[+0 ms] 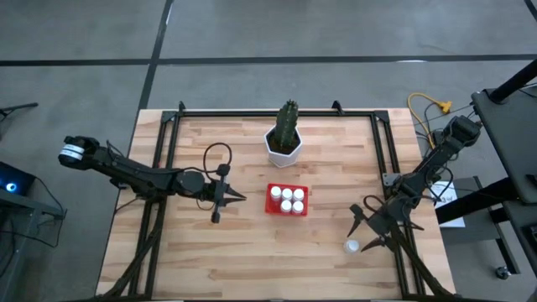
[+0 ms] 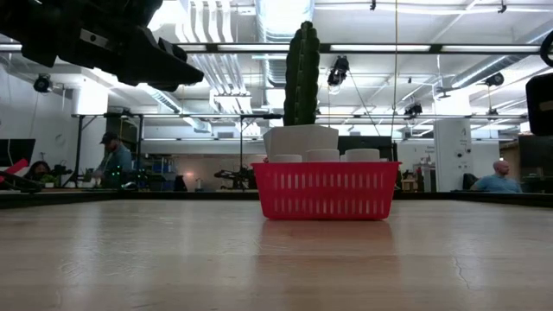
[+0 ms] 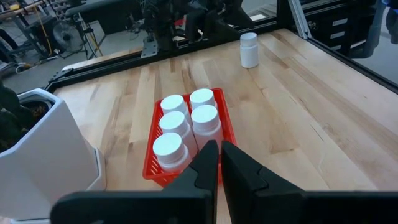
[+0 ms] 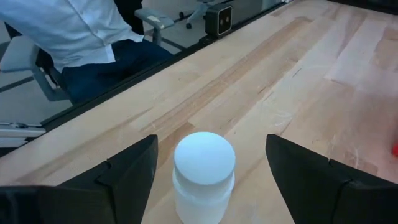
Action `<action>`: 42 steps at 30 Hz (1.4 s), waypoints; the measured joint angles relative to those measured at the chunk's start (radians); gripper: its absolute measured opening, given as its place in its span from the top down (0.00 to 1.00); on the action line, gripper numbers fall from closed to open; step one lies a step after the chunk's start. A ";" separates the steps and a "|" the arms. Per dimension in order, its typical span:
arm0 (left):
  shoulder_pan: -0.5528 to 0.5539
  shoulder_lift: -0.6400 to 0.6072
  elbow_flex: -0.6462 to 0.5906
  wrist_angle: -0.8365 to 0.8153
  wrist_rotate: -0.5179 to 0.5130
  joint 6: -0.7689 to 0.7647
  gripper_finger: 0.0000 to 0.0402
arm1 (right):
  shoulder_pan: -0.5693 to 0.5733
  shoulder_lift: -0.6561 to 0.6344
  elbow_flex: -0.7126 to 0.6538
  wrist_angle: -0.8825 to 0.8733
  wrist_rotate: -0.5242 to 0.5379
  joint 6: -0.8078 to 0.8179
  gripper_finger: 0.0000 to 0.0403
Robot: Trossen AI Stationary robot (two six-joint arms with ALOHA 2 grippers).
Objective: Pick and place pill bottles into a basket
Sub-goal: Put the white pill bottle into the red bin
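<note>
The red basket (image 1: 270, 201) stands mid-table with several white pill bottles (image 3: 204, 116) upright inside it; in the low view their caps show above its rim (image 2: 328, 164). One more pill bottle (image 1: 352, 247) stands upright on the table near the right front. My right gripper (image 4: 211, 138) is open, with one finger on either side of this bottle (image 4: 204, 167) and a gap on each side. My left gripper (image 1: 242, 198) hovers shut just left of the basket (image 3: 227, 112), pointing at it, with its fingers (image 3: 208, 163) together and nothing between them.
A cactus in a white pot (image 1: 284, 141) stands behind the basket at the far middle. Black frame rails (image 1: 382, 143) run along the table's sides. A seated person in a white shirt (image 4: 68, 28) is just past the table's edge.
</note>
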 joint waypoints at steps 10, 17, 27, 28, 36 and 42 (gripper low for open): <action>0.000 0.000 0.000 -0.001 0.000 0.000 1.00 | 0.000 0.003 0.000 -0.033 0.042 0.057 0.30; 0.000 0.000 -0.001 -0.008 0.000 0.000 1.00 | 0.000 0.034 0.000 -0.032 0.050 0.126 0.30; 0.000 0.000 -0.001 -0.008 0.000 0.000 1.00 | 0.000 0.072 0.000 -0.025 0.049 0.169 0.30; 0.001 0.000 -0.001 -0.007 0.000 -0.003 1.00 | 0.000 0.071 0.000 -0.022 0.048 0.169 0.30; 0.010 0.000 -0.001 -0.008 0.000 -0.025 1.00 | 0.000 0.072 0.000 0.000 0.038 0.168 0.32; 0.011 0.000 -0.001 -0.043 0.000 -0.025 1.00 | 0.000 0.077 0.001 0.000 0.037 0.207 0.36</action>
